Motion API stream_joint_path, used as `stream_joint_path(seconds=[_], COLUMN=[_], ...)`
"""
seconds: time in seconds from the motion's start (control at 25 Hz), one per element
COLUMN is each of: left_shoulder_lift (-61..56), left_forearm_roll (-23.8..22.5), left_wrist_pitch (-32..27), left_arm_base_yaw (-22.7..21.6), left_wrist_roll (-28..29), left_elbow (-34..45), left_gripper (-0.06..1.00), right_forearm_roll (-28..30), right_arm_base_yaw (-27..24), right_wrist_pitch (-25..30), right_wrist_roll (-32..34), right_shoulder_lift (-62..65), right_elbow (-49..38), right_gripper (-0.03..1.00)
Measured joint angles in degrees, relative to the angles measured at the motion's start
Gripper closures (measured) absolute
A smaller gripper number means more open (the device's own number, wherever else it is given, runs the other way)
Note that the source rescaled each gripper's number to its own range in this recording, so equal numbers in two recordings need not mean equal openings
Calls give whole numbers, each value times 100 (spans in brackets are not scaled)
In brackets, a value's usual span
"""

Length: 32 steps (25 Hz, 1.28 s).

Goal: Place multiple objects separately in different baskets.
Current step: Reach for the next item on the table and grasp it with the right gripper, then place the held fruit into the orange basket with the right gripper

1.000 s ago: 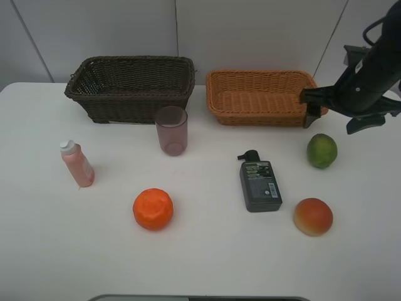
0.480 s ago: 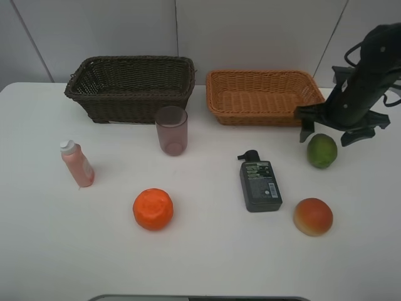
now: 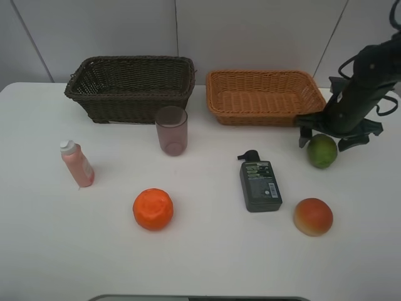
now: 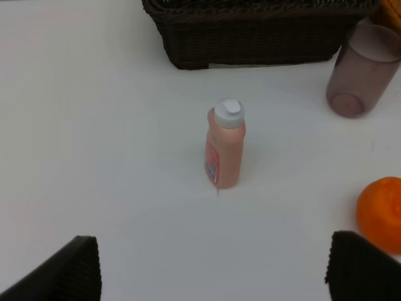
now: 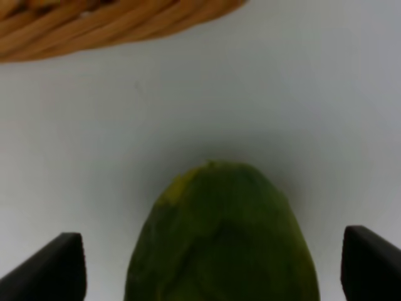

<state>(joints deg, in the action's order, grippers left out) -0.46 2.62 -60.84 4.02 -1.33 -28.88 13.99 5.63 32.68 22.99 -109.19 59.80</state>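
My right gripper [image 3: 326, 142] stands open right over the green lime [image 3: 322, 153], one finger on each side of it. The right wrist view shows the lime [image 5: 216, 232] between the spread fingertips [image 5: 56, 266], untouched. In the left wrist view my left gripper [image 4: 216, 273] is open above the table, short of the upright pink white-capped bottle [image 4: 225, 147]. On the table lie the orange fruit [image 3: 153, 209], the dark pump bottle [image 3: 259, 184], the red-yellow fruit [image 3: 313, 216], the pinkish cup [image 3: 171, 130] and the pink bottle [image 3: 78, 164]. Both baskets, dark brown [image 3: 131, 61] and orange-tan [image 3: 263, 113], hold nothing.
The baskets stand side by side at the back of the white table [image 3: 207, 251], against a pale wall. The tan basket's right corner is just behind the lime and my right arm. The cup [image 4: 362, 78] stands in front of the dark basket [image 4: 250, 37].
My right arm has come down and forward from the tan basket's right end until its open fingers straddle the lime. Nothing else has moved.
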Motion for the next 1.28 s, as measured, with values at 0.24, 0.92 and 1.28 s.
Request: stream_joint_path(seconds=[0.24,0.92,1.28], left_shoulder_lift=[0,0,0], left_forearm_roll=[0,0,0], left_wrist_pitch=[0,0,0], left_arm_base_yaw=[0,0,0], left_wrist_roll=[0,0,0], left_elbow=[0,0,0], left_gripper=[3,3,3], right_forearm_roll=[0,-6,-6], right_arm_base_yaw=[0,0,0], right_wrist_pitch=[-90,-169,-169], right_wrist_roll=[0,14,16], right_shoulder_lift=[-280,-449,-449], right_elbow=[0,21,21], right_gripper=[23,95,95])
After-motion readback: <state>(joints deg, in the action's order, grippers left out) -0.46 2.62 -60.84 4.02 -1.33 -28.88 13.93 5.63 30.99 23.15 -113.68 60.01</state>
